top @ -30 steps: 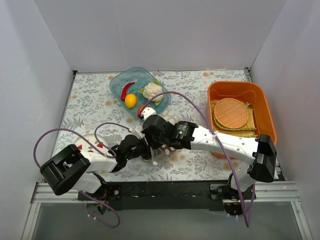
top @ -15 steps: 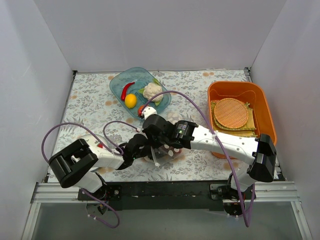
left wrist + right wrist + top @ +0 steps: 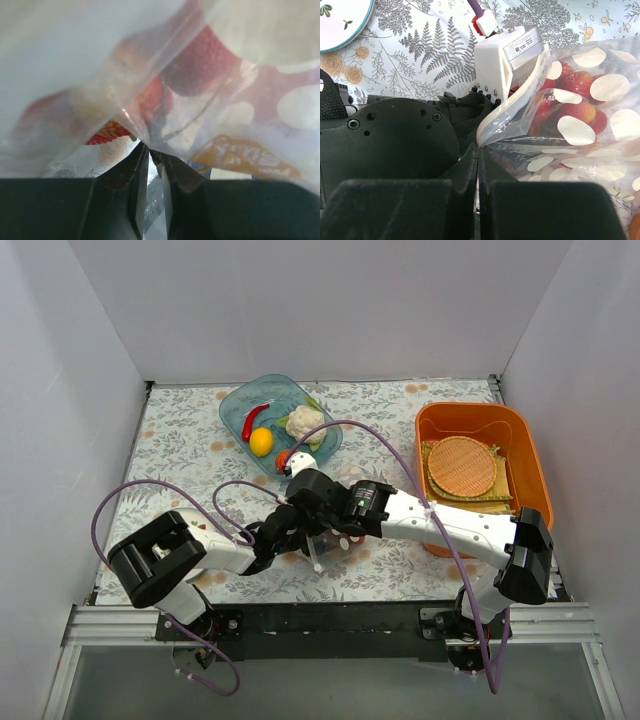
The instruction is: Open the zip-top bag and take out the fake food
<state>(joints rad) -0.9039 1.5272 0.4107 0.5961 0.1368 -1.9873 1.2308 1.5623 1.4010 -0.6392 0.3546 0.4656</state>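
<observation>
Just below the middle of the top view, the left gripper (image 3: 154, 150) is still closing and the right gripper (image 3: 477, 157) has its fingers pressed together on the rim of the polka-dot zip-top bag (image 3: 576, 131). Red fake food (image 3: 570, 82) lies inside.

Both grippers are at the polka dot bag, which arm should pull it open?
Likely right: right gripper is shut on the zip-top bag at its lip; left gripper is still closing.

Orange bin (image 3: 525, 440) w/ round woven mat (image 3: 462, 466) at right, teal bowl (image 3: 280, 390) far-center, on floral cloth (image 3: 180, 450).
</observation>
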